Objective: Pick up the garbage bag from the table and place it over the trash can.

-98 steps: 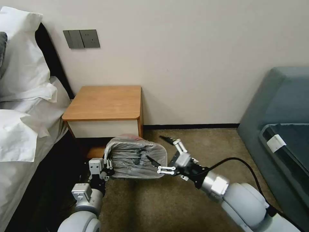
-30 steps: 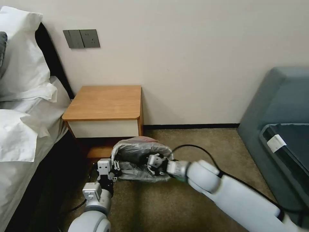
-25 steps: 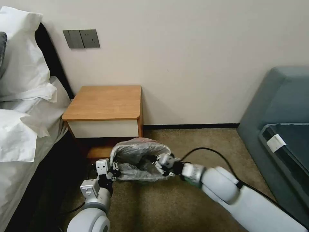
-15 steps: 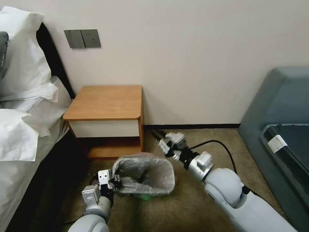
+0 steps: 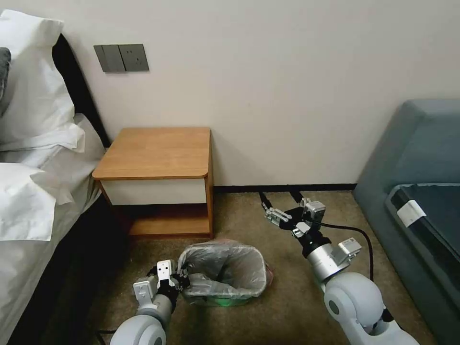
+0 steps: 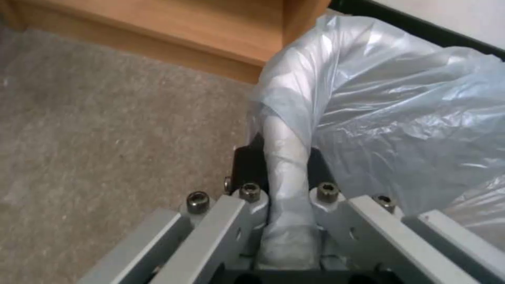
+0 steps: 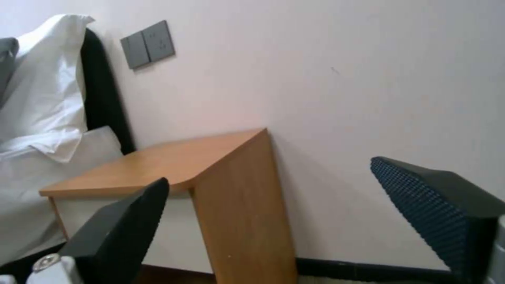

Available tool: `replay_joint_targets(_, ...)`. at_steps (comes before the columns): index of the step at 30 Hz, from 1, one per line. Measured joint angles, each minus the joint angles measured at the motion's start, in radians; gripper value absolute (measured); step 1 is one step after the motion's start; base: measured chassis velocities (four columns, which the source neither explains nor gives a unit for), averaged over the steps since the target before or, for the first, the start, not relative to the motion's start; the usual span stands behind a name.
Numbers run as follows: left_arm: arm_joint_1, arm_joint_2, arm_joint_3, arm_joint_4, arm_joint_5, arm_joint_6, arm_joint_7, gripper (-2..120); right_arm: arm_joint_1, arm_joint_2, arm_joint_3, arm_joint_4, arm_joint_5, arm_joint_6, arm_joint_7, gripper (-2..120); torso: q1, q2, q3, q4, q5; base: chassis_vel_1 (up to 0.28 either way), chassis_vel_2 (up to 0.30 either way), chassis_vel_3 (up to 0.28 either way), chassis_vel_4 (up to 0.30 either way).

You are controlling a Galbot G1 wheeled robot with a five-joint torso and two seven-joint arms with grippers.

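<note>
Carpet [image 5: 287,306]: garbage bag [image 5: 225,268] hides trash can; left hand [image 5: 181,280] pinches rim.

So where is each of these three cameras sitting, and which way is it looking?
Head: up high, looking down at the trash can, both arms in sight.
Left wrist: on the arm, watching its left tool pinch the bagged rim.
Right wrist: behind the open right tool, facing the wall.
All three share the table.
</note>
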Motion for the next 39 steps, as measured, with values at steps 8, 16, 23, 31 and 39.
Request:
replay_joint_targets(8, 0.004, -0.015, 0.002, -0.030, -0.026, 0.000, -0.042, 25, -0.011, 0.024, -0.016, -0.015, -0.021, 0.011, -0.025, 100, 0.000, 0.000, 0.000, -0.0001, 0.0001, 0.000, 0.000, 0.000, 0.000)
replay_joint_targets(16, 0.010, -0.003, -0.003, -0.053, -0.014, -0.010, -0.032, 55, -0.010, 0.038, -0.025, -0.031, -0.039, 0.023, -0.036, 100, 0.000, 0.000, 0.000, 0.0000, 0.0000, 0.000, 0.000, 0.000, 0.000)
replay_joint_targets(23, 0.014, 0.014, -0.004, -0.067, 0.012, -0.007, -0.016, 80, -0.020, 0.066, -0.023, -0.044, -0.068, 0.044, -0.037, 100, 0.000, 0.000, 0.000, 0.0000, -0.0001, 0.000, 0.000, 0.000, 0.000)
replay_joint_targets(31, 0.034, 0.042, -0.004, -0.072, 0.071, -0.156, 0.065, 100, -0.043, 0.094, -0.046, -0.065, -0.129, 0.078, -0.048, 100, 0.000, 0.000, 0.000, 0.0000, 0.0000, 0.000, 0.000, 0.000, 0.000)
replay_joint_targets(39, 0.004, 0.036, -0.036, 0.094, 0.317, -0.668, 0.134, 100, -0.105, 0.177, -0.055, -0.101, -0.364, 0.161, 0.061, 100, 0.000, 0.000, 0.000, 0.0000, -0.0002, 0.000, 0.000, 0.000, 0.000)
